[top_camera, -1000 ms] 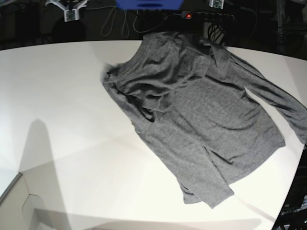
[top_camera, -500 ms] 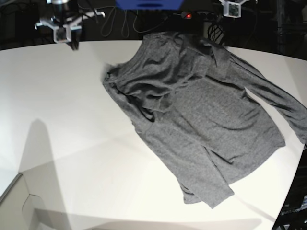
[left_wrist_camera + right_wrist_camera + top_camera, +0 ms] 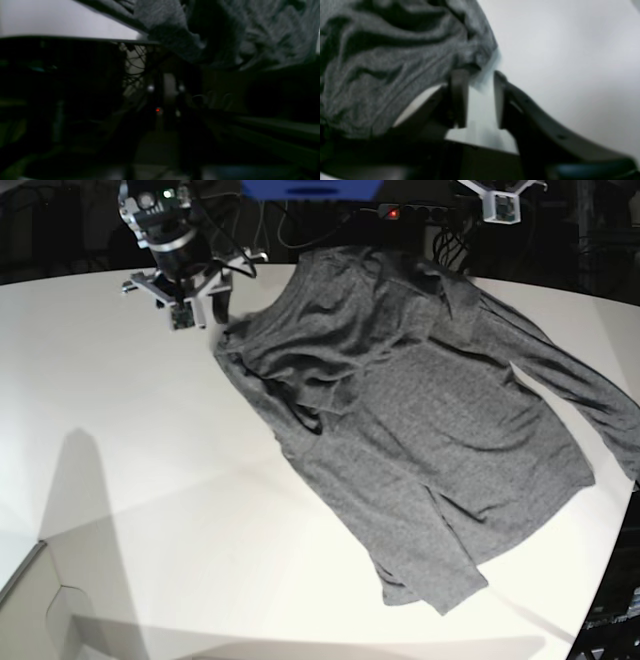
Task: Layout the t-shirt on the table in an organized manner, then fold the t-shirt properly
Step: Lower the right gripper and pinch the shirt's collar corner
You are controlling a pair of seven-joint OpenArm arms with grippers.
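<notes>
Since a moment ago: right claw (image 3: 476,82) come down from the far edge to the shirt's bunched corner; left claw (image 3: 497,202) moved sideways and up, garment unmoved. Dark grey t-shirt (image 3: 420,410) spread crookedly across the white counter (image 3: 130,470), one sleeve trailing off the near-right rim, folds piled toward the upper left. Right claw parted, fingers (image 3: 457,97) just beside the crumpled hem, nothing gripped. Left claw high at the back edge, opening impossible to judge.
</notes>
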